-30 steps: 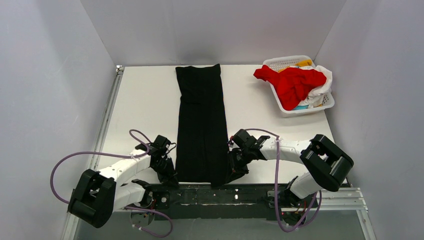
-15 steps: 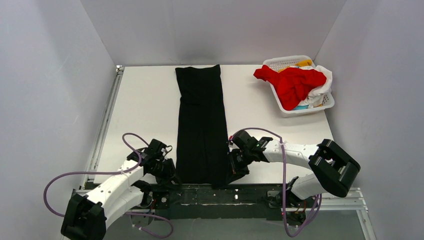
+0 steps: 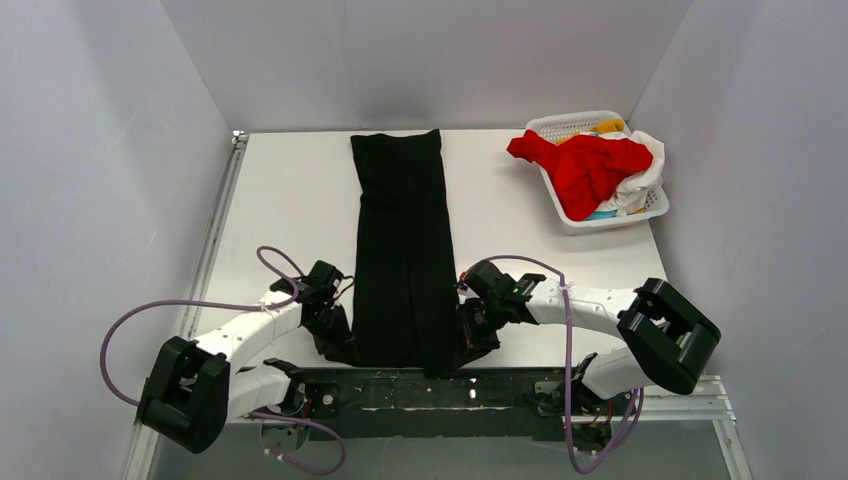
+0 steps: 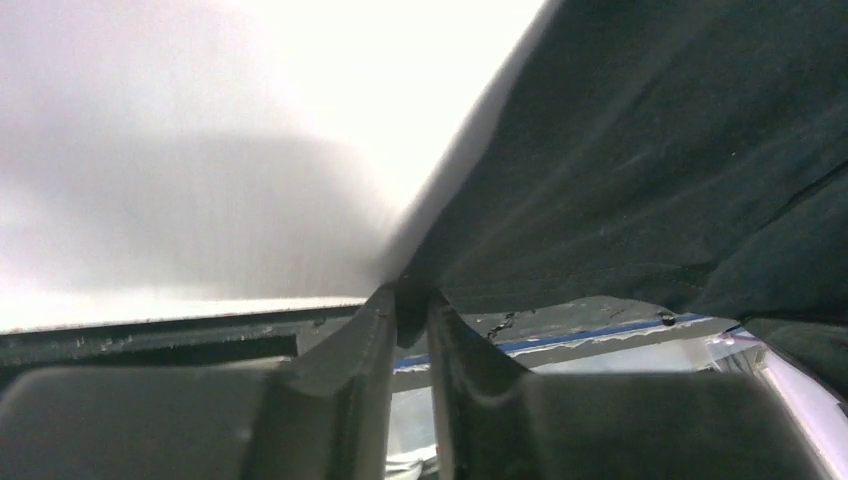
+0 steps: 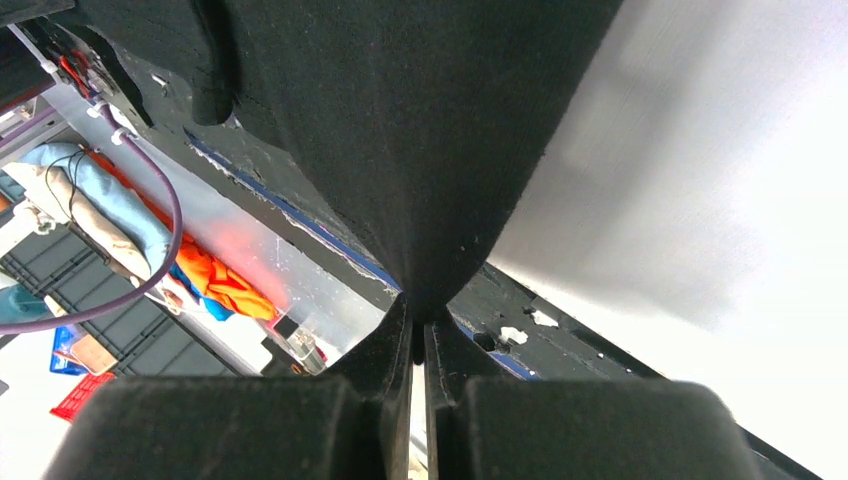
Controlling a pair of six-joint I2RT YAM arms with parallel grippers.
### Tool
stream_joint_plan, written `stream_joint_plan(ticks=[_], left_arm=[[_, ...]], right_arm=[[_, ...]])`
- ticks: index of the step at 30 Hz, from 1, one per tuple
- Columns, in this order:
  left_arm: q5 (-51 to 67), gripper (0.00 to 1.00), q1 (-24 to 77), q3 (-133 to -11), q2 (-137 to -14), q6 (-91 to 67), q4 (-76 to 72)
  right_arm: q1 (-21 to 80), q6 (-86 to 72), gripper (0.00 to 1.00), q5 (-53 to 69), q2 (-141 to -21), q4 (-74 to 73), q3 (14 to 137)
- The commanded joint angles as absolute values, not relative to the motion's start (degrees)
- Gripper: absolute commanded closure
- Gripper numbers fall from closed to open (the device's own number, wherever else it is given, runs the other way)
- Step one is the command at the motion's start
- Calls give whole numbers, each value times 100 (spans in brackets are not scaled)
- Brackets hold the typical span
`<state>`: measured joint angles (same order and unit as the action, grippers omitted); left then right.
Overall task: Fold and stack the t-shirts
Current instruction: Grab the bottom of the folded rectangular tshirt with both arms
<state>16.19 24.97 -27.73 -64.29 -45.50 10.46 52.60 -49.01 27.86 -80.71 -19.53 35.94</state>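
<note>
Leftmost, at the left hand [image 4: 410, 300]: 2 fingers parted only a sliver, with the near left corner of the black t-shirt [image 3: 403, 230] lodged between the tips; cannot tell whether gripped or loose. Reaches in low, elbow bent outward, wrist down at the counter [image 3: 290, 200] near its front edge. Lies mid-counter as 1 long narrow strip running from far edge to near edge. On to the right hand [image 5: 417, 325]: clenched tight on the strip's near right corner, cloth bunched into a point between the fingers. Mirrors the other arm, folded low, elbow out to the right.
</note>
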Motion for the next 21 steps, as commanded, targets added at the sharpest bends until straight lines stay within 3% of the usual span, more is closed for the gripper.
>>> stream_joint_plan(ticks=[1, 14, 21], left_arm=[[2003, 97, 2514, -2573, -6504, -4629, 1292], [2604, 100, 2540, -2248, -4689, -5550, 1727], [2336, 100, 2520, -3216, -5697, -5564, 961]], right_arm=[[5282, -4812, 94, 2766, -8002, -2004, 3797], [5335, -4763, 96, 2850, -7554, -2444, 4019], [5110, -4361, 98, 2226, -7811, -3103, 5303]])
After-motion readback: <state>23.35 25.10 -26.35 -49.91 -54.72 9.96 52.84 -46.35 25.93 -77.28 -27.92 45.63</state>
